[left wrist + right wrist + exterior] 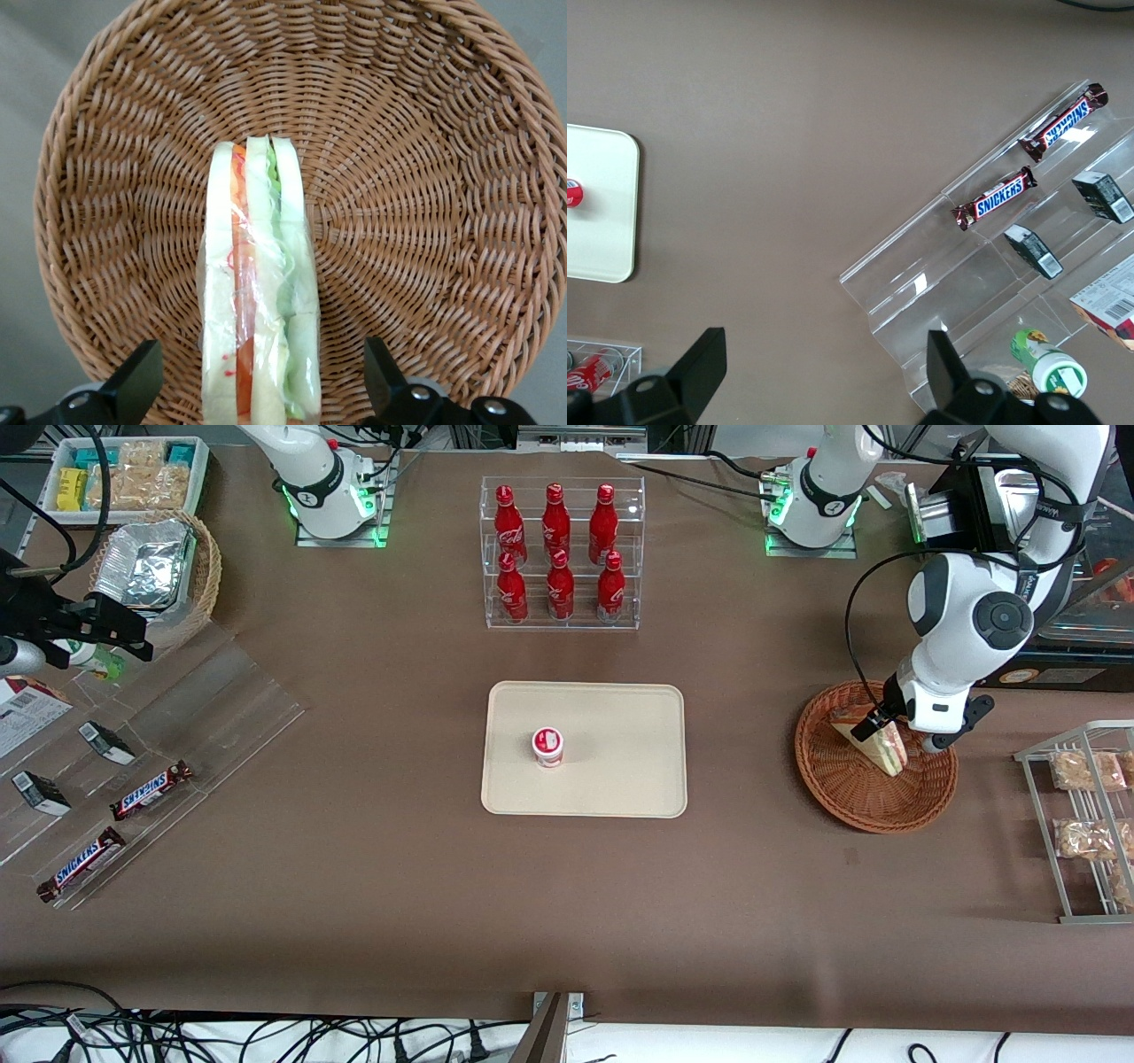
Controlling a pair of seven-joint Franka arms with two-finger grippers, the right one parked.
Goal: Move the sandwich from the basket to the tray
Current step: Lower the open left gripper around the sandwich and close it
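Observation:
The sandwich, a wrapped wedge with pale bread and green and red filling, stands on edge in the round reddish-brown basket. My gripper hangs low over the basket and is open. In the left wrist view the sandwich runs between the two black fingers, with a gap on each side. The gripper touches neither the sandwich nor the basket. The cream tray lies at the table's middle, toward the parked arm from the basket. It also shows in the right wrist view.
A small red-and-white cup stands on the tray. A clear rack of red bottles is farther from the front camera than the tray. A wire rack of bagged pastries stands beside the basket. Snickers bars lie on a clear stand at the parked arm's end.

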